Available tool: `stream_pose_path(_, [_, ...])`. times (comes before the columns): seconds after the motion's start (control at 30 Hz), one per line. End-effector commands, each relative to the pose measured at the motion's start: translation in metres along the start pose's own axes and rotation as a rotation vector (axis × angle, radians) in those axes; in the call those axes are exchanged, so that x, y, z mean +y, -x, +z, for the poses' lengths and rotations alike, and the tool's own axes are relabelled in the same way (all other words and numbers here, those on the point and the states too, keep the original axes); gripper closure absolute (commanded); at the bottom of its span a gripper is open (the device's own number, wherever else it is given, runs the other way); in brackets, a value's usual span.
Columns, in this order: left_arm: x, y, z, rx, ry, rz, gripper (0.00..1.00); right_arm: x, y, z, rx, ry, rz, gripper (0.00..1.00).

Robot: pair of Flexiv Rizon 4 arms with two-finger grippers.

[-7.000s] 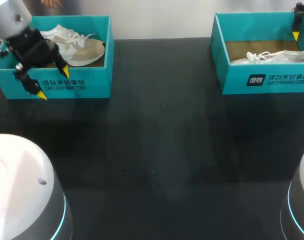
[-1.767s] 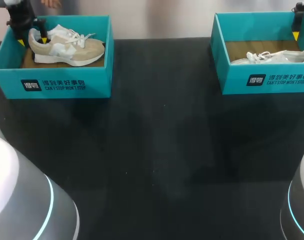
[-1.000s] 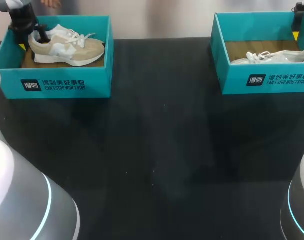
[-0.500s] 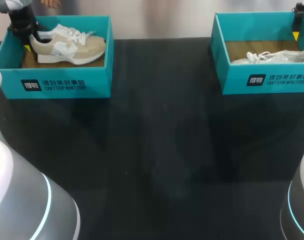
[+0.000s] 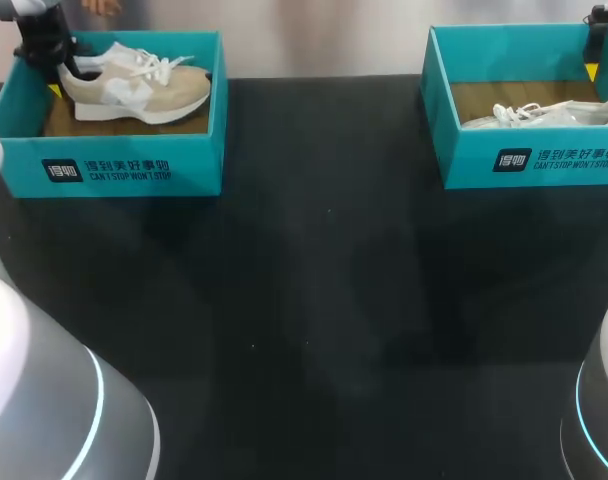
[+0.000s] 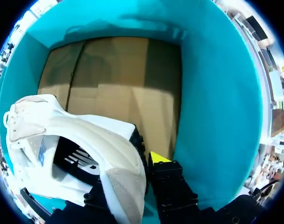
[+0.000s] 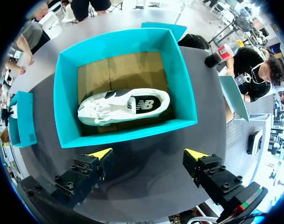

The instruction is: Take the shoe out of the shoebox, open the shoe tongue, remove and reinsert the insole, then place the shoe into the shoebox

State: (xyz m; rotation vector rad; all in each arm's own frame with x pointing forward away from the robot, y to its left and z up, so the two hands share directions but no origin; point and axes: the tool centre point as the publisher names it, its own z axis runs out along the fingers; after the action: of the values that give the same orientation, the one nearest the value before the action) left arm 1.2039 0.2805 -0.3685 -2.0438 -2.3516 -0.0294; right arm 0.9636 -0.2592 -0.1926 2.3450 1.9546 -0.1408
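Observation:
A beige and white shoe (image 5: 134, 85) sits in the teal left shoebox (image 5: 124, 165), its heel raised off the cardboard floor. My left gripper (image 5: 64, 75) is shut on that heel. In the left wrist view the white heel collar (image 6: 118, 154) lies between the fingers of the left gripper (image 6: 135, 163); one yellow tip shows outside it, the other is hidden inside the shoe. My right gripper (image 7: 149, 156) hangs open high over the right shoebox (image 7: 128, 133), which holds a white shoe (image 7: 118, 106).
The right shoebox (image 5: 529, 160) stands at the back right of the black table (image 5: 324, 300), with the white shoe (image 5: 544, 113) inside and my right gripper (image 5: 591, 68) at its far corner. The teal box wall (image 6: 212, 93) is close beside my left fingers.
My left gripper closed on the beige shoe's heel and has drawn it upward; the shoe has shifted slightly up and back in its box. The right arm has not moved.

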Motion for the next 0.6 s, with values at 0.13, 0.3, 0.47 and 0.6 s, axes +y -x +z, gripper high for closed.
stream_pose_path(0.13, [-0.01,-0.007,-0.048,0.018,0.061,-0.033,1.0,0.0,0.0,0.0,-0.001,0.001,0.0,0.0])
stream_pose_path(0.3, [-0.011,-0.01,-0.076,0.021,0.11,-0.051,1.0,0.0,0.0,0.0,-0.001,0.001,0.0,0.0])
stream_pose_path(0.47, [-0.018,-0.017,-0.102,0.024,0.124,-0.085,1.0,0.0,0.0,0.0,-0.001,0.001,0.0,0.0])
stream_pose_path(0.6, [-0.028,-0.02,-0.13,0.029,0.144,-0.094,1.0,0.0,0.0,0.0,-0.001,0.001,0.0,0.0])
